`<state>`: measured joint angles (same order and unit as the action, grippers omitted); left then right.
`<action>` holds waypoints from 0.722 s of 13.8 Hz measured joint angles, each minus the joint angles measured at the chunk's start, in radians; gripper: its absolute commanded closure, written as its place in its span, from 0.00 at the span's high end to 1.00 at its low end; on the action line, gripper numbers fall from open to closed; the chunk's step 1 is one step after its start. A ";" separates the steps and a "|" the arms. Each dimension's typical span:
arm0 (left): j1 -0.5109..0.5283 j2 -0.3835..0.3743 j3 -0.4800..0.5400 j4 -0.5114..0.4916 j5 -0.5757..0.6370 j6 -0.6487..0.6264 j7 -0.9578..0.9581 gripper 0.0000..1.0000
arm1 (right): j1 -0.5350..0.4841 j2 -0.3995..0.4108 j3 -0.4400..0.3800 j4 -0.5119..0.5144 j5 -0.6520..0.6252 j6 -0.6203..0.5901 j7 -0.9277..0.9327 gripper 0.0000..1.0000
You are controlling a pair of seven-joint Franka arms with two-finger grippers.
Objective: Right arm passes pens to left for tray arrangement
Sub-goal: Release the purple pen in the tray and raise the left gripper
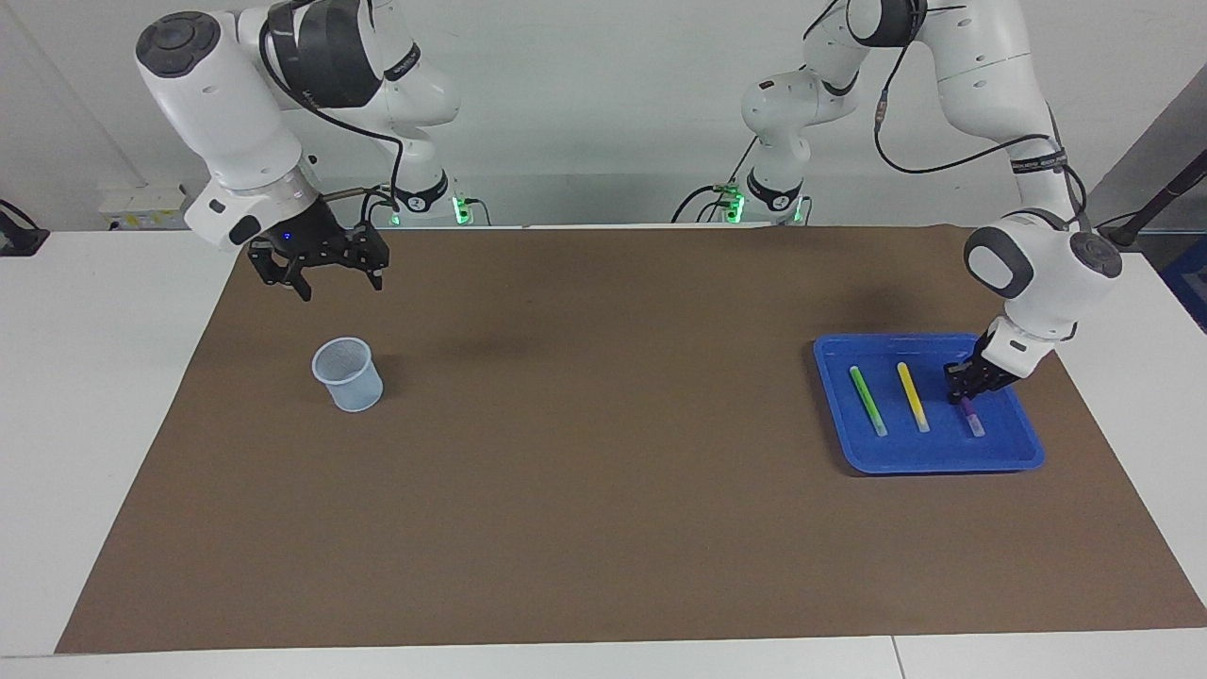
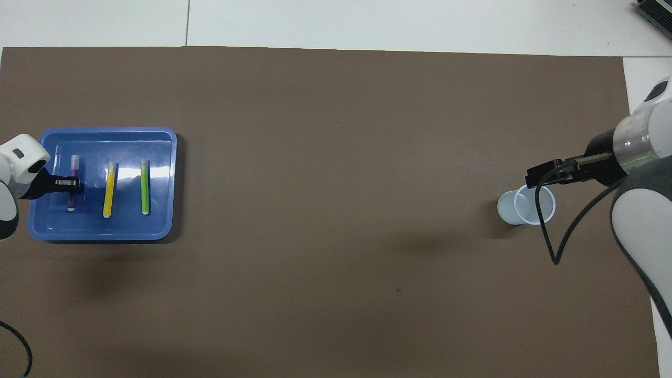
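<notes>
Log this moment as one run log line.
left gripper: shut on purple pen, low in tray | green pen, yellow pen: lying in tray | right gripper: open, waiting above cup

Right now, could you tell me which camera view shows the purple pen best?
The overhead view: the purple pen shows nearly full length in the blue tray, crossed only by the left end effector. The facing view shows just its lower end below that end effector.
</notes>
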<state>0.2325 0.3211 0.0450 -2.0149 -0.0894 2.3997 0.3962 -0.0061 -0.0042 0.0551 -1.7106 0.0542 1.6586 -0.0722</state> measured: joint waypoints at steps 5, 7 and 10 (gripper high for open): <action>0.000 0.010 -0.001 0.000 0.000 0.029 0.019 0.80 | 0.013 -0.020 0.001 0.074 0.000 -0.107 0.000 1.00; 0.000 0.013 -0.003 0.000 0.000 0.035 0.019 0.87 | 0.013 -0.022 0.001 0.074 0.000 -0.108 0.000 1.00; 0.000 0.013 -0.005 0.005 0.000 0.036 0.019 0.91 | 0.013 -0.022 0.002 0.074 0.000 -0.108 0.000 1.00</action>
<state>0.2325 0.3337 0.0396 -2.0100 -0.0892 2.4355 0.4151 0.0073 -0.0262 0.0573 -1.6362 0.0545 1.5505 -0.0722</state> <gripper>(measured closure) 0.128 0.000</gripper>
